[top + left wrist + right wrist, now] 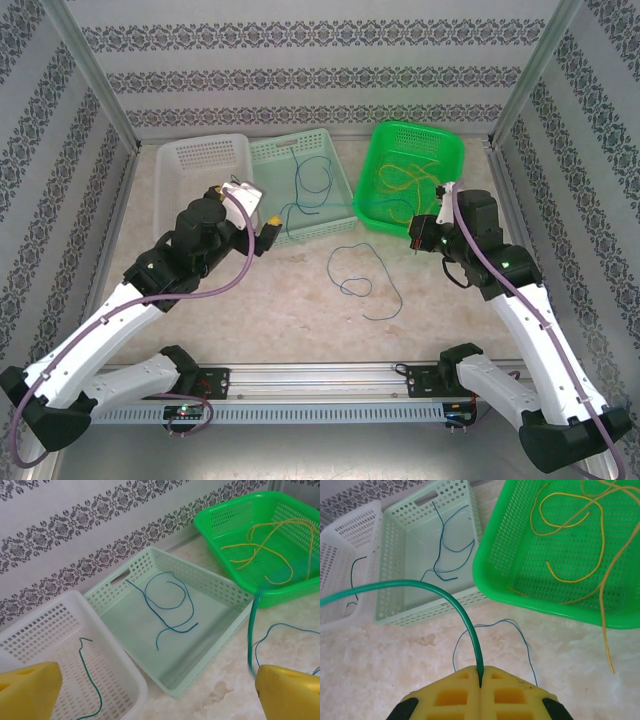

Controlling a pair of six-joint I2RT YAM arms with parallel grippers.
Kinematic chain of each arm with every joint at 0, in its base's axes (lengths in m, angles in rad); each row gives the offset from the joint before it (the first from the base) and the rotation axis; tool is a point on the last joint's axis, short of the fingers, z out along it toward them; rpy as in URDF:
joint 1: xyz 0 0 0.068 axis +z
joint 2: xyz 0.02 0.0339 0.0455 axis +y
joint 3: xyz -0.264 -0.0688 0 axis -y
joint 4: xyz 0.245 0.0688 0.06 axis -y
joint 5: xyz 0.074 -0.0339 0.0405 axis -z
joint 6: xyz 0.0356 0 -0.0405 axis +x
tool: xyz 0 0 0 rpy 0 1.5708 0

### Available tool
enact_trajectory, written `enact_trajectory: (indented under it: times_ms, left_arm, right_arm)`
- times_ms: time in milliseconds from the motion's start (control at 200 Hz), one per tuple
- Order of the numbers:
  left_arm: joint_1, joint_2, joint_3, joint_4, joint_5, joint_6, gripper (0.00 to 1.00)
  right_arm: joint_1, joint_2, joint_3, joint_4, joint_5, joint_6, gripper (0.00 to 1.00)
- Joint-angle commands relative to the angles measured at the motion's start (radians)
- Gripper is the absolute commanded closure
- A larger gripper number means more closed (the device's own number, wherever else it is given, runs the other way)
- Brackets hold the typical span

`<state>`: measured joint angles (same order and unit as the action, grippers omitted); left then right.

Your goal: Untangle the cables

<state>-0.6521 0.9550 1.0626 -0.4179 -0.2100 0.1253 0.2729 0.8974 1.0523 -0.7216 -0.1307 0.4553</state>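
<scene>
Green cable (410,582), pinched in right jaws, arcs above open tabletop (370,665).

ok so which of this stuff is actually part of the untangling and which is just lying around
job: green cable in the right pincer; blue cable on the table; yellow cables; second blue cable; dark cable
lying about: white basket, mint basket, green basket (only holding cables); purple arm leads

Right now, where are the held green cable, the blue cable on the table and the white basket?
green cable (405,583), right wrist view, arc top.
blue cable (526,647), right wrist view, right bend.
white basket (205,155), top external view, far wall.
</scene>
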Motion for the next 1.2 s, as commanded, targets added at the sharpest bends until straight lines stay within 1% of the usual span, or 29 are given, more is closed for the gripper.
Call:
enact_trajectory:
  times_ms: [0, 70, 170, 220, 250, 355, 415, 485, 614, 759, 879, 949, 1129, 1194]
  left_arm:
    - [0.013, -0.003, -0.018, 0.01, 0.016, 0.001, 0.0]
    - [0.013, 0.026, -0.013, -0.052, -0.005, 0.009, 0.0]
    - [0.013, 0.07, 0.004, -0.129, -0.099, -0.014, 0.0]
    - [0.014, 0.071, 0.011, -0.141, -0.099, -0.021, 0.0]
    - [0.014, 0.061, 0.011, -0.132, -0.08, -0.021, 0.0]
    - [0.014, 0.006, -0.016, -0.03, 0.059, 0.003, 0.0]
    - [0.014, -0.009, -0.021, 0.028, 0.106, 0.005, 0.0]
    - [0.013, -0.014, -0.003, 0.053, 0.157, -0.002, 0.0]
    - [0.014, -0.002, 0.054, 0.049, 0.354, 0.021, 0.0]
    - [0.014, 0.048, 0.117, 0.007, 0.472, 0.056, 0.0]
    - [0.014, 0.106, 0.141, -0.021, 0.612, 0.073, 0.05]
    - [0.013, 0.141, 0.147, -0.027, 0.648, 0.073, 0.07]
    - [0.014, 0.198, 0.16, -0.051, 0.666, 0.112, 0.11]
    - [0.014, 0.212, 0.172, -0.07, 0.682, 0.123, 0.14]
  right_arm:
    - [0.002, -0.032, 0.03, -0.002, 0.089, 0.04, 1.0]
    - [-0.002, -0.043, 0.028, -0.002, 0.101, 0.046, 1.0]
    - [0.0, -0.038, 0.04, -0.034, 0.13, 0.05, 1.0]
    - [0.002, -0.034, 0.044, -0.039, 0.117, 0.044, 1.0]
    - [0.005, -0.032, 0.043, -0.033, 0.1, 0.042, 1.0]
    - [0.031, -0.028, 0.037, 0.024, 0.021, 0.033, 1.0]
    - [0.05, -0.019, 0.042, 0.042, 0.005, 0.025, 1.0]
    - [0.075, 0.001, 0.059, 0.033, 0.002, 0.004, 1.0]
    - [0.142, 0.047, 0.097, 0.01, -0.015, -0.034, 1.0]
    - [0.203, 0.091, 0.133, 0.002, -0.005, -0.063, 1.0]
    - [0.229, 0.124, 0.155, 0.012, -0.058, -0.076, 1.0]
    - [0.254, 0.144, 0.174, 0.007, -0.076, -0.098, 1.0]
    - [0.298, 0.166, 0.199, -0.009, -0.103, -0.155, 1.0]
    - [0.309, 0.17, 0.202, -0.009, -0.127, -0.169, 1.0]
